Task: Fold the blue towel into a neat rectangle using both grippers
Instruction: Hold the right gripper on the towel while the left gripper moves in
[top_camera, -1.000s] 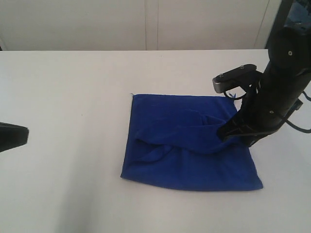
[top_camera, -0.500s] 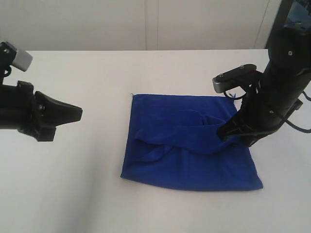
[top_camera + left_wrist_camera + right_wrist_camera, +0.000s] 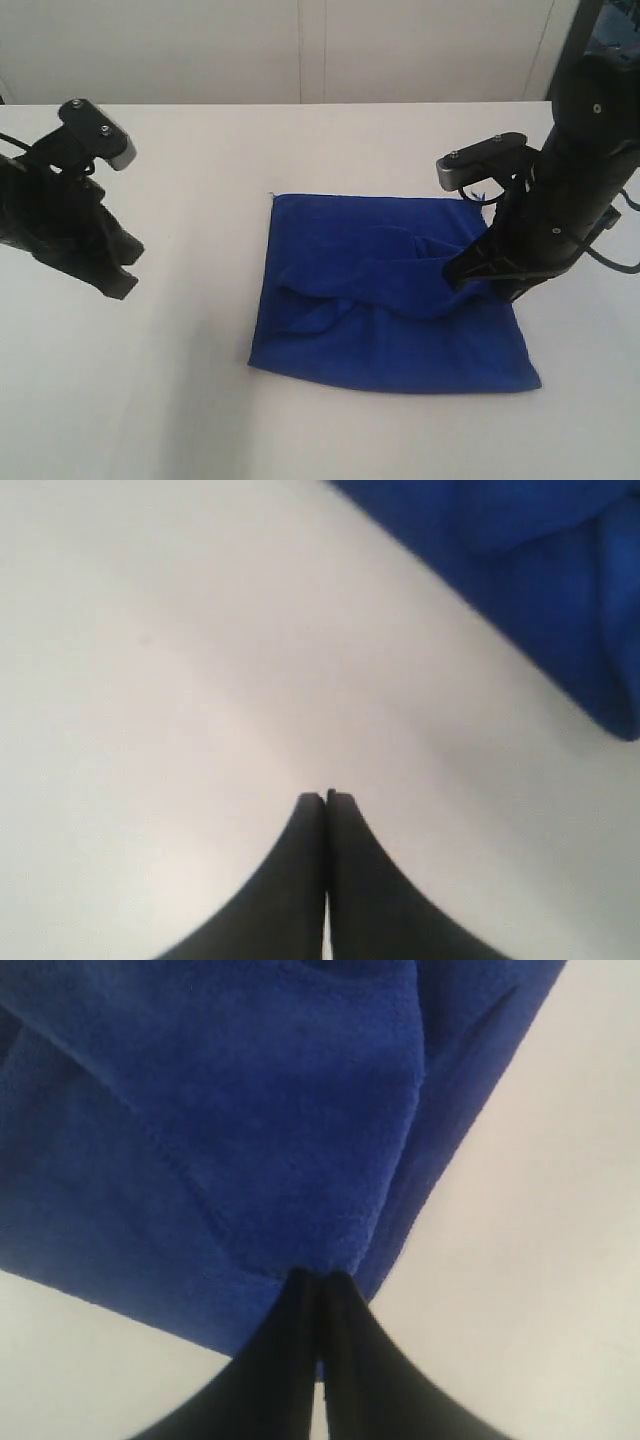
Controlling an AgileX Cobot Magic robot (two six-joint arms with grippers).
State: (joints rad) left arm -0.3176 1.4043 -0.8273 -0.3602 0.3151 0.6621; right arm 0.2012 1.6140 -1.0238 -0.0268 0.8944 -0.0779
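The blue towel [image 3: 400, 340] is spread on the right half of the white worktop [image 3: 200, 400], closer to the edge nearest the exterior camera than to the far edge. A loose upper layer is bunched into a ridge across it. That ridge is pinched at its right end by the right gripper [image 3: 463, 274], whose jaws are closed on the cloth. The left gripper [image 3: 118, 284] is held over bare worktop near the left edge, well apart from the towel, with its jaws pressed together on nothing. The fabric is judged soft, light and limp, so sagging and creasing are to be expected once it is lifted. A hold is best taken at a hemmed corner, with a single layer gathered.
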